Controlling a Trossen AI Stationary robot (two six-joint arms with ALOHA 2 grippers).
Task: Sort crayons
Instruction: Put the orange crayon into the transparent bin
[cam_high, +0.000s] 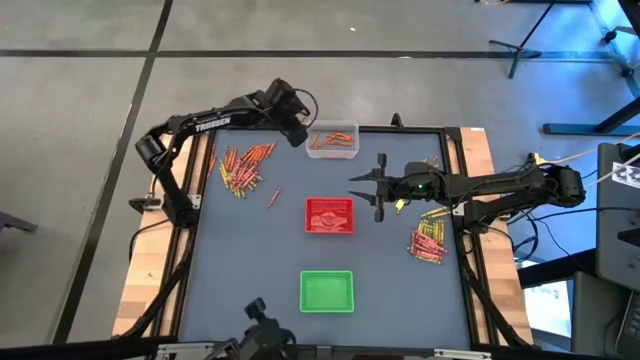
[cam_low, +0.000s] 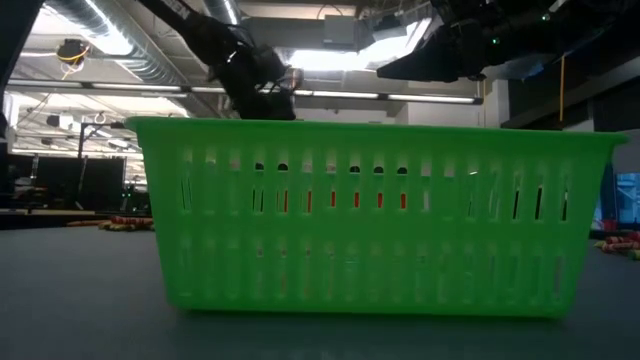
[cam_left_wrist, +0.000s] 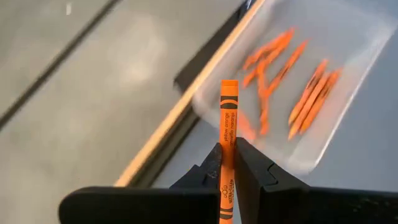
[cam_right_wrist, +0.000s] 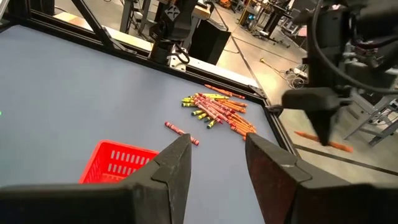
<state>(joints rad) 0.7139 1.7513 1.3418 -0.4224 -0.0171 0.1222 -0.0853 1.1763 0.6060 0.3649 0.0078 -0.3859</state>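
- My left gripper (cam_left_wrist: 227, 163): clenched on an orange crayon (cam_left_wrist: 227, 134), just beside the clear tray (cam_high: 332, 141).
- My right gripper (cam_high: 377, 187): released, empty, right of the red tray (cam_high: 329, 215).

clear tray (cam_high: 332, 148), red tray (cam_high: 329, 215), green tray (cam_high: 327, 291), table (cam_high: 240, 260)

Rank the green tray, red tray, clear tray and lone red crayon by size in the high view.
1. Green tray
2. Clear tray, nearly alike
3. Red tray
4. Lone red crayon
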